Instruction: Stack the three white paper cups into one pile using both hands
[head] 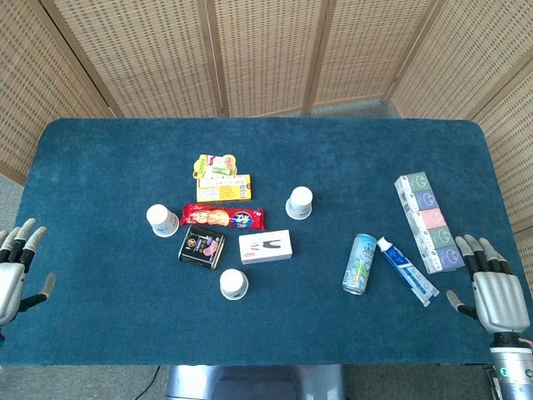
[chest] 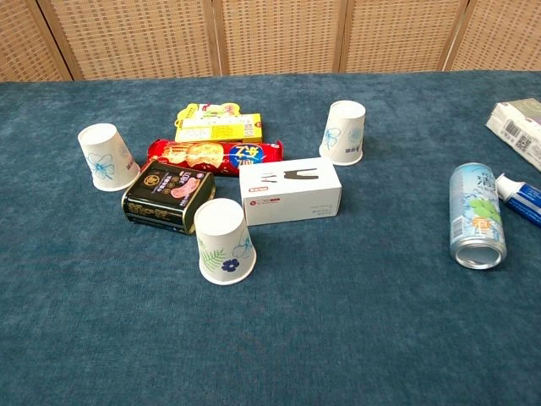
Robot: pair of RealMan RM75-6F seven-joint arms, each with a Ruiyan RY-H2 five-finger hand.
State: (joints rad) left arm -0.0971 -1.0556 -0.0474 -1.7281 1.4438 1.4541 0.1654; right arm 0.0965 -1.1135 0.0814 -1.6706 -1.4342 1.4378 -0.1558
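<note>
Three white paper cups stand upside down on the blue table, apart from each other. One cup point(head: 162, 220) point(chest: 106, 157) is at the left, one point(head: 300, 202) point(chest: 344, 132) at the back right, and one point(head: 234, 284) point(chest: 224, 241) nearest the front. My left hand point(head: 15, 271) is held above the table's left edge, fingers spread, holding nothing. Above the right front edge my right hand point(head: 492, 287) hovers open and empty too. Both hands are far from the cups. The chest view shows neither hand.
Between the cups lie a yellow box point(head: 222, 187), a red biscuit pack point(head: 221, 217), a black tin point(head: 201, 246) and a white box point(head: 266, 247). To the right are a can point(head: 360, 264) on its side, a toothpaste tube point(head: 406, 270) and a long multi-coloured box point(head: 428, 221).
</note>
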